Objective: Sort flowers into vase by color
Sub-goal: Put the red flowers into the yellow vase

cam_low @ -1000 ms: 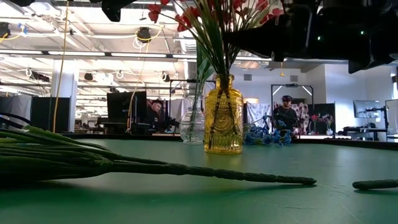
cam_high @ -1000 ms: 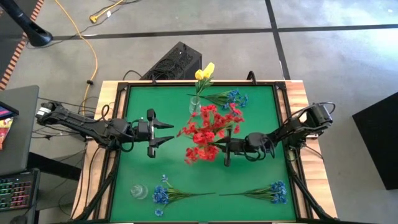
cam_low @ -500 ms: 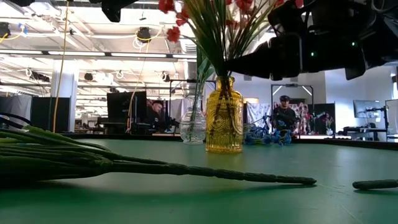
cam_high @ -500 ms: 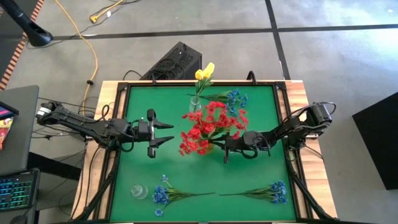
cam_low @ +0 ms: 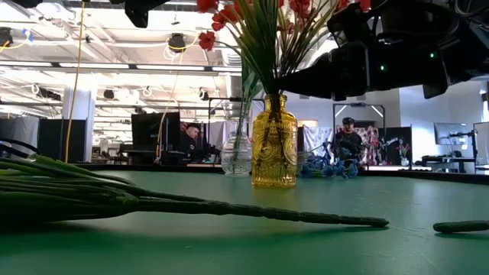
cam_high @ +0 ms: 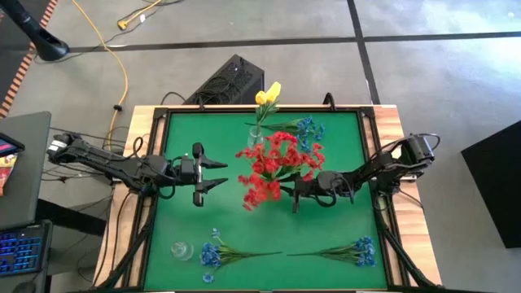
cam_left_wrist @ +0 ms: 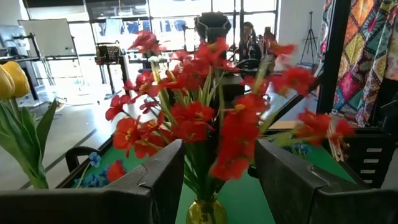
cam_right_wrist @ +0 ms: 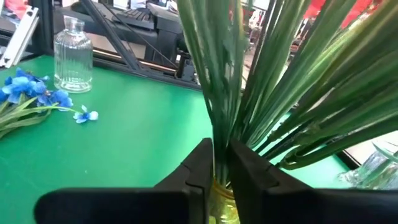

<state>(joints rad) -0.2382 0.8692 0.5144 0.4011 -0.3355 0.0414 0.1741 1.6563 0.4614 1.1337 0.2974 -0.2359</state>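
Note:
A bunch of red flowers (cam_high: pixel 273 167) stands with its green stems in a yellow glass vase (cam_low: pixel 273 145) at mid-table. My right gripper (cam_high: pixel 295 192) is opening around those stems just above the vase mouth. My left gripper (cam_high: pixel 218 172) hovers open to the bunch's left, touching nothing. Yellow tulips (cam_high: pixel 268 94) stand in a clear vase (cam_high: pixel 256 135) at the far side. Blue sprays lie flat on the cloth: one by the far edge (cam_high: pixel 304 127), two near the front (cam_high: pixel 216 252) (cam_high: pixel 355 251). My right gripper is loosening on the red flowers' gathered green stems (cam_right_wrist: pixel 221 134) between its two fingers (cam_right_wrist: pixel 199 165), just above the vase's mouth (cam_right_wrist: pixel 219 190). The fingers come level from the table's right and lie across the stems. The bunch stands near upright, its lower stems inside the yellow vase.
A small clear glass vase (cam_high: pixel 181 250) stands at the near left corner. A raised black frame (cam_high: pixel 159 163) edges the green cloth. Bare cloth lies between the front blue sprays and the yellow vase. People show in the room beyond the table (cam_low: pixel 351 141).
My right gripper has come down toward the yellow vase, begun to open around the red stems, and shifted slightly toward the far edge. The red bunch has sunk lower into the vase, its heads swaying.

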